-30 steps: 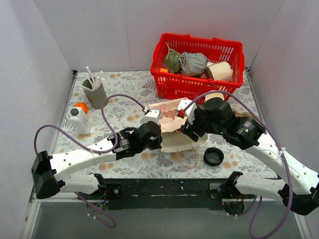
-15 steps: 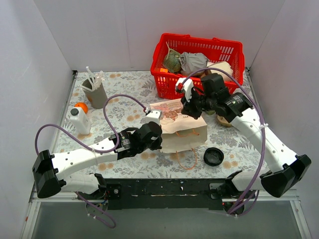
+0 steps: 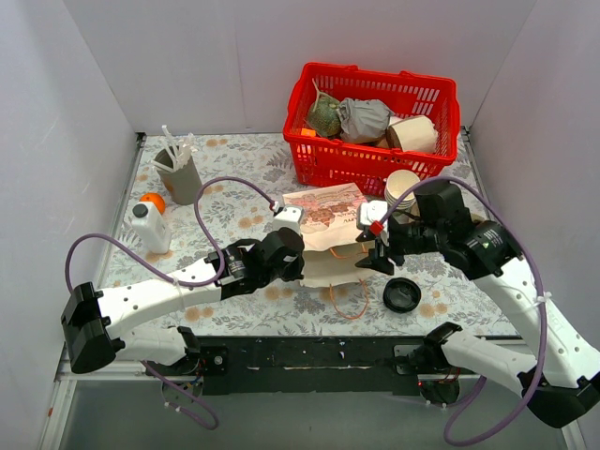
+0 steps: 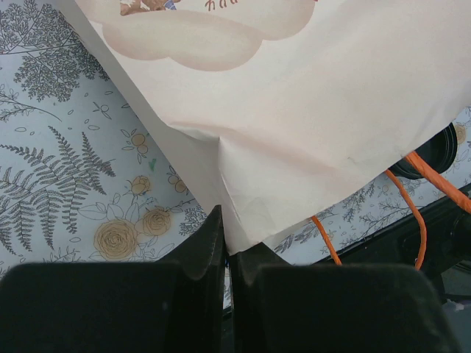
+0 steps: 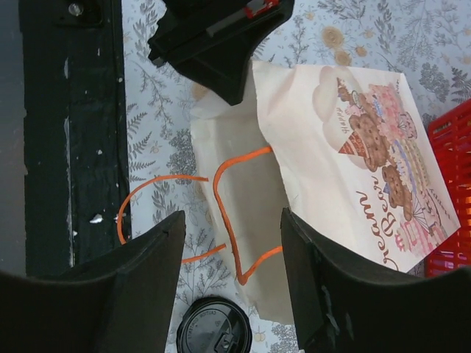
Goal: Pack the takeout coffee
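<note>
Left hand (image 4: 227, 239): clenched; I see its two fingers pressed together on a corner of the paper bag (image 4: 309, 110), with the paper nipped between them
Right hand (image 5: 232, 220): spread wide and gripping nothing; in its wrist view the bag's open end sits in the gap between the fingers, and I cannot tell whether either finger touches the paper
Paper bag: held partly up off the table (image 3: 234, 178), printed face up, between my two hands, the left hand at one corner and the right hand over the mouth
Orange handles (image 5: 221, 187): one lies on the bag right under the right hand, the other loops out onto the table toward the arm bases
Loose black lid (image 3: 401, 294): on the table just beside the right hand, on its near side, close to the bag's corner
Stack of cream cups (image 3: 401, 186): upright just behind the right hand, in front of the red basket (image 3: 356, 167)
Coffee cup: I cannot pick it out for certain; the one dark green thing (image 3: 323, 117) I see lies at the basket's left end, well beyond both hands and too small to tell more
</note>
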`<move>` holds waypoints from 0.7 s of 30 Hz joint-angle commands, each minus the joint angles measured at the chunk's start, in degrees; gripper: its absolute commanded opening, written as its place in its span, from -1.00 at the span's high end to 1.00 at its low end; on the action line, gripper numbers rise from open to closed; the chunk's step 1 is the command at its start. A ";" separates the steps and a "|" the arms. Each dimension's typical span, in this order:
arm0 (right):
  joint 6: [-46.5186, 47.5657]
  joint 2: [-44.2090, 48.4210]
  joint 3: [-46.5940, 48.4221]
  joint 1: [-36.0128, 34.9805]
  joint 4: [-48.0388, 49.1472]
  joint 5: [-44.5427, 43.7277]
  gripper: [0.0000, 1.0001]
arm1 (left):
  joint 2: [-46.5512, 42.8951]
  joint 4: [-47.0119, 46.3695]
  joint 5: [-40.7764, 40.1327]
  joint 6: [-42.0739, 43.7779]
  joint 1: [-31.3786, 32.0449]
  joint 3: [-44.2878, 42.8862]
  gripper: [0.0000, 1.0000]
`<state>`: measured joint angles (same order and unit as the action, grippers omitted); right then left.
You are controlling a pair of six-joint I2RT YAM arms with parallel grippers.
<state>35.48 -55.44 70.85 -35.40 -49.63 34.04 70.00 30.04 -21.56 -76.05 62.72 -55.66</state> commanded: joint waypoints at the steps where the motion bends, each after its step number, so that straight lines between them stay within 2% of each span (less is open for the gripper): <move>1: 6.97 2.00 -4.13 -0.29 -0.05 2.26 -0.29 | -0.83 1.07 0.64 0.82 -0.49 -1.20 1.00; 5: 5.82 0.60 -3.35 -0.29 0.41 1.03 -0.22 | -0.91 1.16 0.73 0.99 -0.58 -1.29 1.00; 7: 3.82 -0.37 -2.65 -0.29 1.62 0.41 -0.01 | -0.74 0.81 0.91 1.17 -0.58 -1.12 1.00; 8: 2.93 -0.63 -2.30 -0.29 2.16 0.58 0.36 | -0.65 0.63 0.99 1.17 -0.49 -1.03 1.00; 10: -2.33 -1.51 -1.94 -0.29 5.83 1.46 0.97 | -0.13 0.63 1.26 1.34 -0.49 -1.21 1.00; 13: -8.48 -4.31 -1.16 -0.20 7.96 0.85 0.97 | 0.14 1.33 1.17 1.70 -0.49 -1.65 1.00; 21: -12.28 -21.61 7.98 1.03 3.22 -5.30 0.97 | 0.23 1.16 1.70 1.78 -0.49 -1.65 1.00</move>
<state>26.85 -70.81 73.69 -35.22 -45.67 32.60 70.08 30.15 -20.88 -74.96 62.37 -55.66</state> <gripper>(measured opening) 0.030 0.010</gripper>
